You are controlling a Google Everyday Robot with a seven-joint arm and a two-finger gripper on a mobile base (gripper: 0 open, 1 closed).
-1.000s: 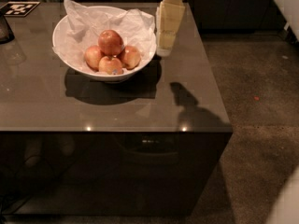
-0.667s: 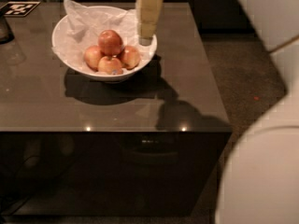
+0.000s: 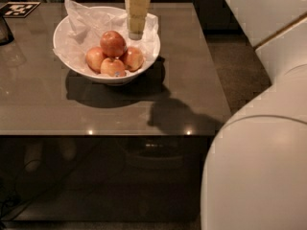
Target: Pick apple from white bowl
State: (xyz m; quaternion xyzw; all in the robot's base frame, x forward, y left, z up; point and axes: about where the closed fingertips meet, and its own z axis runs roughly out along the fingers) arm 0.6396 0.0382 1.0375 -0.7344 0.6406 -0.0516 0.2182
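The white bowl (image 3: 108, 75), lined with crumpled white tissue, stands on the dark table toward its back left. The apple (image 3: 113, 43), deep even red, lies on top of three paler orange-yellow apples (image 3: 113, 66) in the bowl. My gripper (image 3: 136, 32) hangs down from the top edge over the bowl's back right part, just right of the apple and slightly above it. It holds nothing that I can see.
The dark glossy table (image 3: 192, 80) has its front edge below the bowl and its right edge near my arm. My pale arm (image 3: 259, 166) fills the right side. A dark object (image 3: 5, 30) and a marker tag (image 3: 19, 8) sit at the table's back left.
My gripper has moved left, from beside the bowl's right rim to over the bowl near the apple. My arm has come further into view on the right.
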